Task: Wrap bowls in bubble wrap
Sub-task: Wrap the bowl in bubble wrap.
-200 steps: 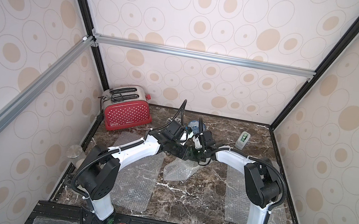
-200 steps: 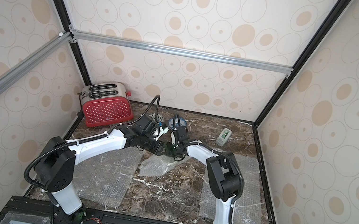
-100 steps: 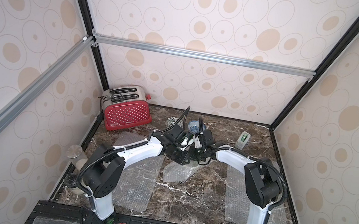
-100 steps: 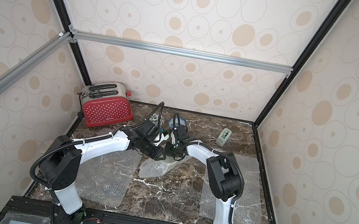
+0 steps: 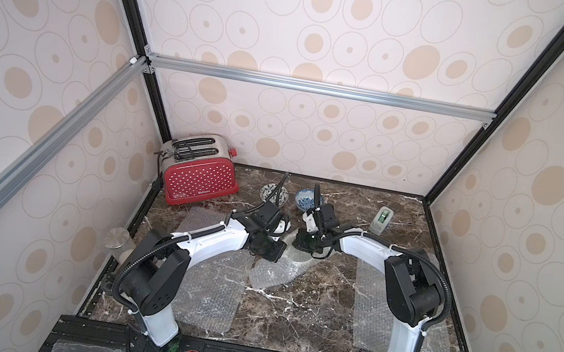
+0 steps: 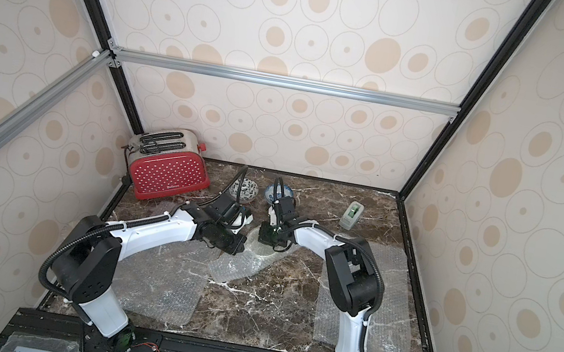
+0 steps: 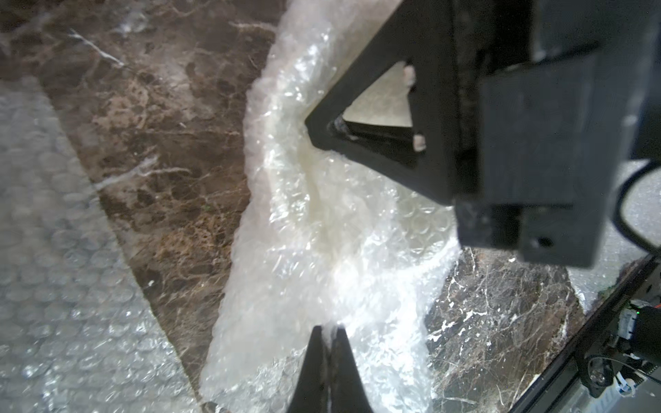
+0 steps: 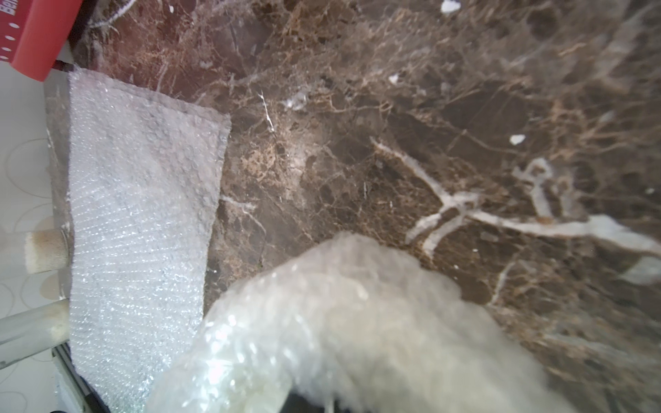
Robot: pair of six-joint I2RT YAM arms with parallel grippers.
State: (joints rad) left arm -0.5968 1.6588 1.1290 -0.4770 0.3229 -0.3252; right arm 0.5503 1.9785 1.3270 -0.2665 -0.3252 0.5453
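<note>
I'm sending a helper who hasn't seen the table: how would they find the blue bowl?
Start at the red toaster in the back left corner. Rightward along the back come the black-patterned bowl, then the blue bowl. Only this one has blue markings.

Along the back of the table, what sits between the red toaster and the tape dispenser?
Two bowls side by side: the black-patterned bowl nearer the toaster, the blue-patterned bowl nearer the tape dispenser. Both top views show them.
</note>
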